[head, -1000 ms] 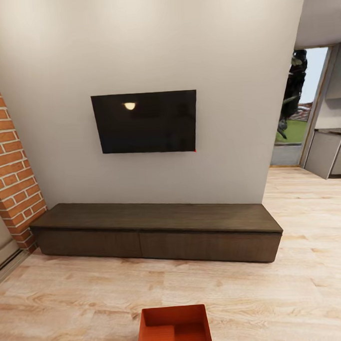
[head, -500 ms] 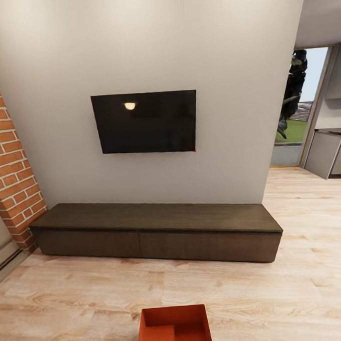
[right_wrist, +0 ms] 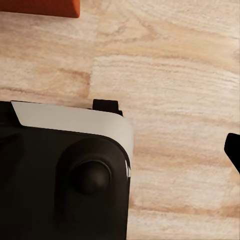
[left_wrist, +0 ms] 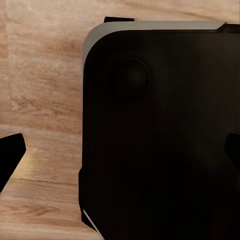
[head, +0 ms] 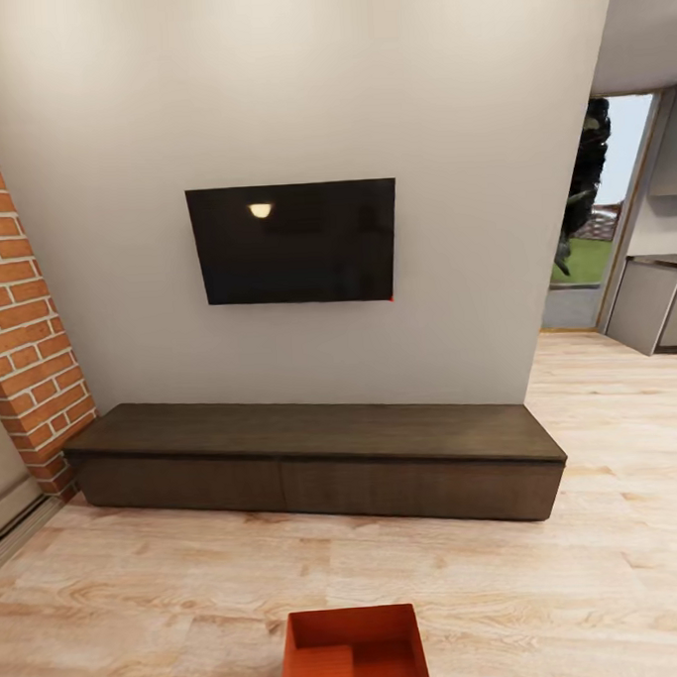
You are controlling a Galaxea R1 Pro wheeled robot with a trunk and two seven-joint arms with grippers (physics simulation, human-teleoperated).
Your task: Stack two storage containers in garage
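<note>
Low at the bottom edge of the head view, one orange-red storage container (head: pixel 355 651) is seen on the light wood plank floor (head: pixel 550 585) of the living room, straight ahead of the robot and roughly centred between its two sides. Beyond it, well apart, a dark low cabinet (head: pixel 315 462) runs along the pale wall under a black TV (head: pixel 294 243), with a brick column (head: pixel 19 306) at the left. A corner of orange-red container (right_wrist: pixel 40 7) is also caught in the right wrist view, beyond the dark robot base (right_wrist: pixel 60 175), so the right arm is judged the nearer; whether it belongs to the container in the head view cannot be told. Since the container is cut off by the frame, its long axis cannot be settled. Dark finger tips are glimpsed at the edges of both wrist views, over bare planks; whether either tool is released or clenched cannot be told, and nothing is seen held.
</note>
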